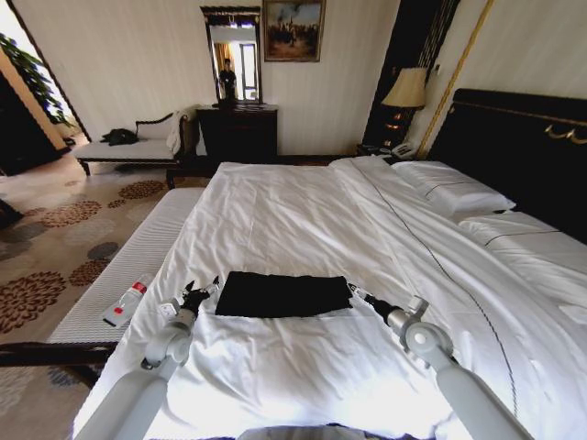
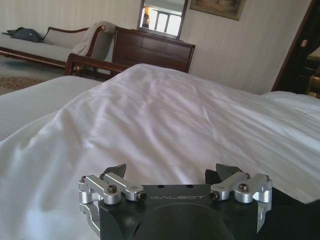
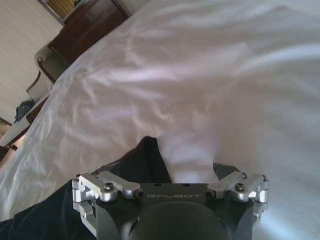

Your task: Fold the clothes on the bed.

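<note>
Your left hand (image 1: 197, 291) sits with fingers apart at the left edge of the black T-shirt (image 1: 282, 294), which lies folded flat on the bed (image 1: 303, 211) near its foot, and your right hand (image 1: 356, 291), also spread, flanks its right edge.

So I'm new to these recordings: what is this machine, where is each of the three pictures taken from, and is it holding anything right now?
It is a wheeled robot with two arms, standing at the side of a bed. The wide picture comes from a camera on its head, looking down over the white bedding. The other two come from cameras on its wrists, each looking out past that arm's own gripper.

On the bedding lies a black T-shirt, already folded into a flat rectangle. The left gripper sits at one end of it, the right gripper at the other. Both are open and hold nothing. Beside the mattress runs a pale bench with a small bottle lying on it.
</note>
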Robot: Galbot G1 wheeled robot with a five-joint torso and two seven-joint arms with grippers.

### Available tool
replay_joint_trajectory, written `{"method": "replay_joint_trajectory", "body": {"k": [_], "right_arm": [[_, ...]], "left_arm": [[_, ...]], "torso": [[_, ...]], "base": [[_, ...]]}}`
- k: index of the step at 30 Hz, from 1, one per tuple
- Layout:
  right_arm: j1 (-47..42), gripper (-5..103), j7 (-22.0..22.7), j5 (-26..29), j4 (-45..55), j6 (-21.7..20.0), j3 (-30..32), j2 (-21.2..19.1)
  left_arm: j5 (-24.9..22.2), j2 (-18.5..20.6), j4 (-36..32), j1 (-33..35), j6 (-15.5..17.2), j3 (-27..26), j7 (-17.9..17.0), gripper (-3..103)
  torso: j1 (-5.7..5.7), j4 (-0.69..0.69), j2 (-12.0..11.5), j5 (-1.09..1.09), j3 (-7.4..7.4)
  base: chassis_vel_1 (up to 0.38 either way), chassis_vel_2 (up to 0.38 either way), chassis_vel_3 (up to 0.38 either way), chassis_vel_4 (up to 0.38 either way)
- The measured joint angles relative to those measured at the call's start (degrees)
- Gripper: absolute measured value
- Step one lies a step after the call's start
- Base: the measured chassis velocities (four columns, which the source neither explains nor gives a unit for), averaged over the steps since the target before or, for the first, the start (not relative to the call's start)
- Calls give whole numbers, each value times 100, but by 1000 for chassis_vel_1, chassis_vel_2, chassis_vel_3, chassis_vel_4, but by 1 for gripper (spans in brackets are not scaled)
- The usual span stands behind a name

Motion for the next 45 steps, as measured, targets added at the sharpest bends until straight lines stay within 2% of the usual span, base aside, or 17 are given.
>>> {"method": "replay_joint_trajectory", "body": {"k": [11,21,22,24,25,26,28,31,32,33,35,38,40,43,44,45], "right_arm": [[314,100,-26,158,-170,-471,-219,127],[282,100,-27,-8,-263,-499,-200,328],[301,103,-31,-42,-322,-485,-197,349],[318,100,-32,-61,-360,-477,-195,361],[347,95,-32,-76,-407,-471,-195,375],[368,95,-32,-83,-435,-467,-197,384],[462,85,-21,-98,-534,-454,-217,429],[495,79,-9,-101,-553,-449,-222,452],[508,69,6,-101,-554,-445,-223,469],[508,63,14,-101,-546,-443,-221,473],[504,63,18,-101,-531,-443,-218,478],[488,47,32,-108,-495,-439,-213,495],[486,47,34,-123,-490,-438,-214,503],[475,31,35,-185,-474,-429,-239,531],[475,31,35,-185,-474,-429,-239,531],[472,25,35,-195,-472,-427,-243,536]], "left_arm": [[117,97,-253,225,-113,-17,60,100],[167,161,-417,393,-138,51,119,100],[168,177,-445,422,-140,32,120,100],[167,188,-462,428,-141,30,120,100],[161,198,-480,428,-141,28,120,100],[156,204,-492,428,-142,28,119,100],[140,225,-549,428,-142,28,104,100],[135,235,-580,428,-141,32,97,100],[129,249,-617,438,-140,36,93,100],[123,259,-631,446,-138,39,91,100],[119,264,-636,450,-136,39,89,100],[116,275,-641,465,-134,40,89,100],[114,275,-642,468,-134,40,89,100],[110,278,-653,471,-134,38,90,100],[110,278,-653,471,-134,38,90,100],[108,279,-654,471,-134,38,90,100]], "torso": [[0,0,0,-1,-1],[0,-1,0,-1,-1],[0,0,0,-1,-1],[0,0,0,-1,-1],[0,0,1,-1,-1],[0,-1,1,-1,-1],[0,-1,0,-1,-1],[0,-1,0,0,-1],[0,-1,0,0,-1],[0,-1,1,0,-1],[0,-1,1,0,-1],[0,0,1,0,-1],[0,0,0,0,-1],[0,0,0,0,-1],[0,0,0,0,-1],[0,0,0,0,-1]], "base": [[0,0,0,0],[0,0,0,0],[0,0,0,0],[0,0,0,0],[0,0,0,0],[0,0,0,0],[0,0,0,0],[0,0,0,0],[0,0,0,0],[0,0,0,0],[0,0,0,0],[0,0,0,0],[0,0,0,0],[0,0,0,0],[0,0,0,0],[0,0,0,0]]}}
